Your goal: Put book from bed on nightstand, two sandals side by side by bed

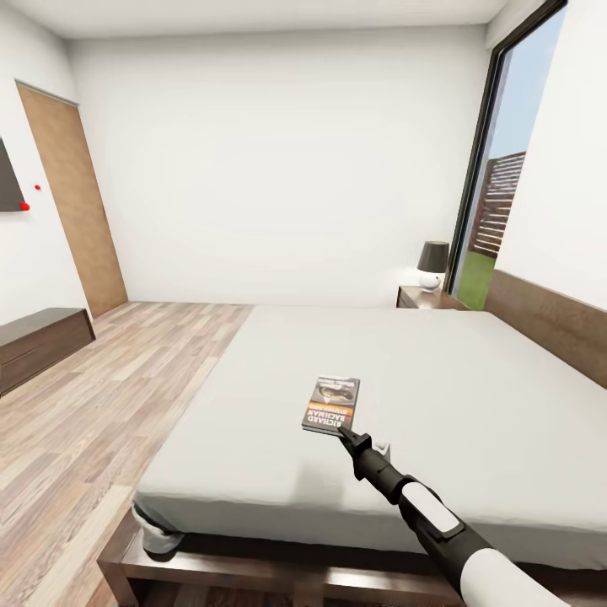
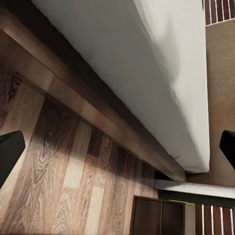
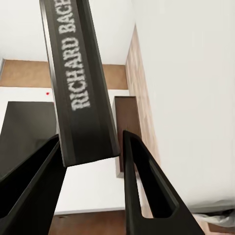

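Book (image 1: 331, 405) is held up above the bed, with my right gripper (image 1: 344, 433) stretched over the mattress; its fingers (image 3: 142, 191) straddle the spine. Left gripper (image 2: 117, 147) hangs wide open, empty, by the frame.

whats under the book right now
The book is in the air above the bed's light-grey mattress, held by the right gripper at its near edge. The patch of mattress beneath it is bare, so nothing more shows there.

- The bed (image 1: 472, 379): low dark-brown frame, plain light-grey mattress.
- The book (image 1: 331, 404) is held above the mattress, by its near long side.
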`<state>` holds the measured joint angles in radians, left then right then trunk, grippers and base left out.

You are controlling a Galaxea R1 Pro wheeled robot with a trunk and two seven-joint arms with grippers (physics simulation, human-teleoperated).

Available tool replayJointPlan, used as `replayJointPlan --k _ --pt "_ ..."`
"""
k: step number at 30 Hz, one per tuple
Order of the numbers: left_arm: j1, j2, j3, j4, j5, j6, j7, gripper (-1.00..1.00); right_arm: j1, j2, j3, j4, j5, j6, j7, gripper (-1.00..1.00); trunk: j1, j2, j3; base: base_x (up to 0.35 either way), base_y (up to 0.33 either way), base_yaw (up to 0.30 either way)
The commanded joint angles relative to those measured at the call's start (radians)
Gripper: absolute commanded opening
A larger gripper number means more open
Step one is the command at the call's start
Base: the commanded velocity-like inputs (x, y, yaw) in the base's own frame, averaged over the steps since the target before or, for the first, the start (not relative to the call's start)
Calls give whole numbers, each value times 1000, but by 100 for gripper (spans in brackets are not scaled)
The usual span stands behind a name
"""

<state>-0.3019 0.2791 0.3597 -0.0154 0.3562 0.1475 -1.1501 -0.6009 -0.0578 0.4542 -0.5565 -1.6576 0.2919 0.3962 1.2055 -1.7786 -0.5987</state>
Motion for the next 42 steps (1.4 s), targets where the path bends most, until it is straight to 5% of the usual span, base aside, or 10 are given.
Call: replayJointPlan --k 1,12,25,42 --pt "0 0 5 0 -2 10 -3 100 -1 -1 6 0 -10 1 3 -100 0 -1 -1 -75 80 0" --pt "0 1 5 0 -2 10 -3 100 -1 -1 3 1 -19 56 26 -100 0 -1 -1 -91 97 0" --pt "1 2 5 0 -2 11 -2 100 -1 -2 4 46 -16 65 158 -100 0 -1 -1 -53 50 0" --pt "1 2 5 0 -2 12 -3 100 -1 -3 3 58 -11 66 166 -100 0 -1 -1 -1 21 0"
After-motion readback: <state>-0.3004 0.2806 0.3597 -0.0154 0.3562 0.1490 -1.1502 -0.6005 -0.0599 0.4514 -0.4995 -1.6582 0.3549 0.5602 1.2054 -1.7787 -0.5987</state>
